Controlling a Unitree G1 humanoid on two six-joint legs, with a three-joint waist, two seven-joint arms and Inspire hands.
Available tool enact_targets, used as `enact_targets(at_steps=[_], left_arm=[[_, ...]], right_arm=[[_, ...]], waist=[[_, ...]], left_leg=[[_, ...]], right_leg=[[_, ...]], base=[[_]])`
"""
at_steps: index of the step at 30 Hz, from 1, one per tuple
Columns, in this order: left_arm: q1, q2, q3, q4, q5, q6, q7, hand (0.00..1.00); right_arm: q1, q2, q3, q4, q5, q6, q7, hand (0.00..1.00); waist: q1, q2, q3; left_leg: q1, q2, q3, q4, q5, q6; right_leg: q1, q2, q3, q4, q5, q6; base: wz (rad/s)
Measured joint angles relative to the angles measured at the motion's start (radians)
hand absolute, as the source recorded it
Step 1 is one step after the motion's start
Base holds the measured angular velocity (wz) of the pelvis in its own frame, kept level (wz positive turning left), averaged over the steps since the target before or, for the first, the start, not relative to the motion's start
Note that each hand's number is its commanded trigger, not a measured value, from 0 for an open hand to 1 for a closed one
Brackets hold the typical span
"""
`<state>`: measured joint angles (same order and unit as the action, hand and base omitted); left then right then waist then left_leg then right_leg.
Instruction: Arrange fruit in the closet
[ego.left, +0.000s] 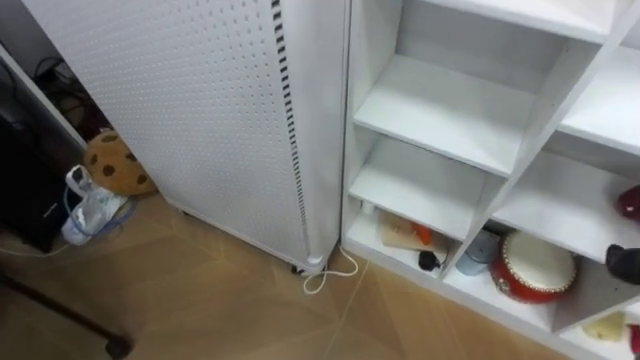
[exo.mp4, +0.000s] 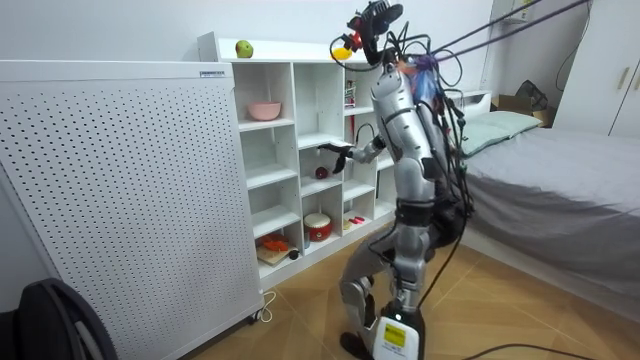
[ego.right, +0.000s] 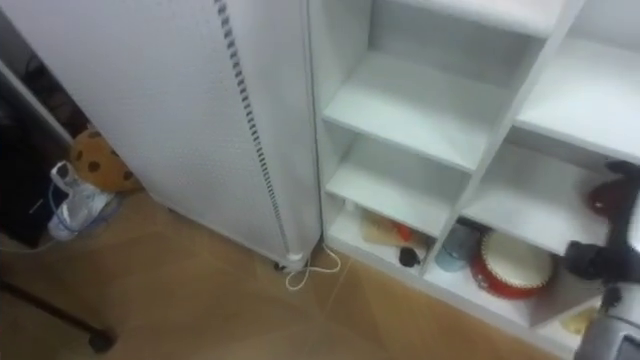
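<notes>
A red fruit (ego.right: 603, 195) is seen just beyond the right hand (ego.right: 598, 258), deeper in the closet (ego.right: 400, 110); its grip cannot be told.

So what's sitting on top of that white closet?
A green apple sits on the closet's top, toward the room view's left. Something yellow shows farther along beside the robot's head, too unclear to name; the head hides the top beyond it.

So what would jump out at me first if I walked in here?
A humanoid robot stands at a white open-shelved closet, its right hand at a middle compartment. A green apple sits on top of the closet and a pink bowl in an upper compartment; a tall white perforated panel stands beside the closet.
</notes>
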<state>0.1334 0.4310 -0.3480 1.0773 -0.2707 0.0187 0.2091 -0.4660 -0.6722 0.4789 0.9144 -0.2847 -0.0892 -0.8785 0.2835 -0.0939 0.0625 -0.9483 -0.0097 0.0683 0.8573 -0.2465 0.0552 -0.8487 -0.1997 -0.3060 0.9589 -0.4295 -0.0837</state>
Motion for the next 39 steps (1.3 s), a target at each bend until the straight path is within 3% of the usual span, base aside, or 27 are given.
enact_targets(at_steps=[4,7,9,10,13,15,18,22,26,27,31,34,39], left_arm=[[-0.012,0.0,0.001,0.025,0.0,-0.01,-0.007,0.0],[-0.011,-0.019,0.014,0.04,0.002,-0.021,-0.024,0.0],[-0.01,-0.047,0.029,0.057,0.038,-0.029,-0.032,0.0],[-0.01,-0.054,0.035,0.063,0.05,-0.032,-0.034,0.0],[0.001,-0.085,0.035,0.08,0.073,-0.035,-0.039,0.0],[0.035,-0.112,0.073,0.079,0.135,-0.039,-0.037,0.0],[0.086,-0.147,0.126,0.07,0.177,-0.043,-0.018,0.0],[0.118,-0.162,0.16,0.029,0.206,-0.044,0.004,0.0],[0.129,-0.199,0.23,0.001,0.269,-0.041,0.048,0.0],[0.128,-0.211,0.235,-0.001,0.286,-0.038,0.054,0.0],[0.127,-0.251,0.269,0.0,0.309,-0.016,0.061,0.0],[0.127,-0.26,0.278,0.004,0.334,0.003,0.064,0.0],[0.126,-0.273,0.352,0.03,0.389,0.044,0.056,0.0]], right_arm=[[0.127,0.008,-0.008,-0.016,-0.073,-0.013,0.051,0.0],[0.26,0.054,-0.045,-0.023,-0.147,-0.02,0.095,0.0],[0.352,0.123,-0.072,-0.003,-0.203,-0.021,0.127,0.0],[0.374,0.138,-0.074,0.003,-0.211,-0.02,0.139,0.0],[0.478,0.212,-0.076,0.023,-0.23,-0.02,0.203,0.0],[0.556,0.267,-0.09,0.025,-0.256,-0.021,0.244,0.0],[0.641,0.32,-0.125,0.022,-0.241,-0.02,0.284,0.0],[0.701,0.356,-0.159,0.044,-0.184,-0.018,0.317,0.0],[0.717,0.442,-0.266,0.107,-0.112,-0.002,0.345,0.0],[0.717,0.456,-0.281,0.131,-0.08,0.004,0.357,0.0],[0.721,0.489,-0.321,0.195,0.023,0.032,0.392,0.0],[0.722,0.506,-0.363,0.225,0.077,0.058,0.428,0.0],[0.728,0.524,-0.434,0.253,0.15,0.111,0.508,0.0]], waist=[[-0.006,0.003,-0.0026],[-0.009,0.008,-0.0106],[-0.014,0.021,-0.0225],[-0.014,0.025,-0.0251],[-0.04,0.055,-0.0446],[-0.069,0.071,-0.0591],[-0.11,0.072,-0.0647],[-0.151,0.064,-0.0651],[-0.187,0.049,-0.064],[-0.199,0.057,-0.0687],[-0.22,0.06,-0.0685],[-0.229,0.066,-0.0653],[-0.26,0.09,-0.0605]], left_leg=[[0.082,0.014,0.001,-0.064,0.003,-0.004],[0.165,0.014,0.007,-0.117,0.006,0.001],[0.237,0.015,0.01,-0.169,0.007,-0.001],[0.257,0.017,0.01,-0.181,0.008,-0.001],[0.371,0.011,0.012,-0.267,0.016,0.0],[0.476,-0.002,0.014,-0.35,0.028,0.0],[0.606,-0.008,0.03,-0.447,0.035,-0.001],[0.728,-0.018,0.037,-0.527,0.039,-0.002],[0.838,-0.025,0.042,-0.584,0.037,-0.008],[0.859,-0.025,0.042,-0.593,0.035,-0.009],[0.926,-0.025,0.054,-0.63,0.034,-0.01],[0.965,-0.021,0.077,-0.648,0.033,-0.012],[1.015,-0.018,0.091,-0.657,0.028,-0.014]], right_leg=[[0.089,0.03,-0.004,-0.088,0.03,0.0],[0.172,0.04,-0.004,-0.15,0.037,0.009],[0.247,0.054,-0.005,-0.217,0.051,0.018],[0.268,0.059,-0.004,-0.234,0.055,0.021],[0.388,0.069,-0.013,-0.336,0.077,0.037],[0.489,0.074,-0.011,-0.418,0.093,0.053],[0.622,0.088,-0.013,-0.53,0.116,0.066],[0.735,0.094,-0.012,-0.606,0.133,0.082],[0.842,0.105,-0.007,-0.686,0.141,0.093],[0.869,0.114,0.0,-0.709,0.148,0.096],[0.928,0.122,0.007,-0.74,0.16,0.1],[0.954,0.126,0.031,-0.74,0.16,0.1],[0.991,0.129,0.06,-0.738,0.162,0.098]], base=[[-0.1],[-0.04],[-0.07],[-0.05],[0.01],[0.0],[-0.08],[-0.02],[-0.03],[-0.07],[-0.14],[-0.26],[-0.14]])
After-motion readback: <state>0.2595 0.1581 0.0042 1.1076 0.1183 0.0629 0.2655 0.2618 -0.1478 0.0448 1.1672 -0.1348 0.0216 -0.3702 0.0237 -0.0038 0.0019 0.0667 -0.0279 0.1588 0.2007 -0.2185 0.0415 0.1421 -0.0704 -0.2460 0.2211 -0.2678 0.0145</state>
